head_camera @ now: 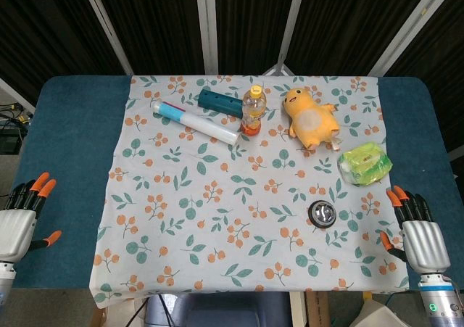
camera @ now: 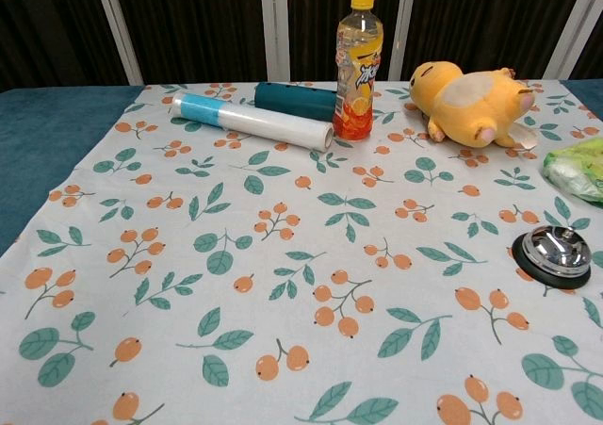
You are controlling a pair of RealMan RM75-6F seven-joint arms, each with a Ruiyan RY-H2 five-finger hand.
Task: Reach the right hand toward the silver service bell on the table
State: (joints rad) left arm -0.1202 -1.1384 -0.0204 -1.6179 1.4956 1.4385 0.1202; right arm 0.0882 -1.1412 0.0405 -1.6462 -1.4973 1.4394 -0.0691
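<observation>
Right robot hand [head_camera: 419, 234]: sat open at desk edge, fingers straight, holding nothing.
Bell: small round silver service bell [head_camera: 322, 213] lay just inward, forward-left; right side nearer.

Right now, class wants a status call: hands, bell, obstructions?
Left hand and right hand open, at table edges. Silver service bell untouched, front right on cloth. Path from right hand clear; green packet sits behind.

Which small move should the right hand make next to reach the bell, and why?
Probably move the right hand toward the robot's left and a little forward. It rests open near the table edge, holding nothing, and the silver service bell stands apart from it on the cloth, untouched.
</observation>
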